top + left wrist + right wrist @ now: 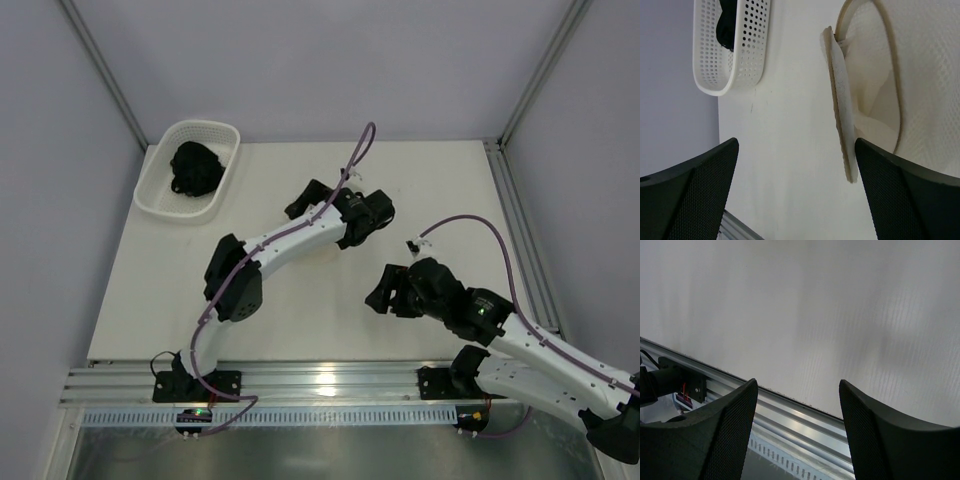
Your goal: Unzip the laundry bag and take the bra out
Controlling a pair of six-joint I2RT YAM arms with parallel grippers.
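white table [300, 320] with basket [160, 196], laundry bag [925, 75]

The laundry bag [925, 75] is white mesh cloth, fine-holed and slightly translucent. Its rim [896, 100] is a smoother tan fabric band, and the edge of its near half looks grainy and matt. The basket [747, 45] is white perforated plastic, smooth with a faint sheen, and holds a matt black cloth bundle [196, 168]. The tabletop [785, 150] is white, matt and smooth. The pads [690, 190] on the jaws are matt black with a fine woven-looking texture. The rail [790, 415] is bare, shiny metal.
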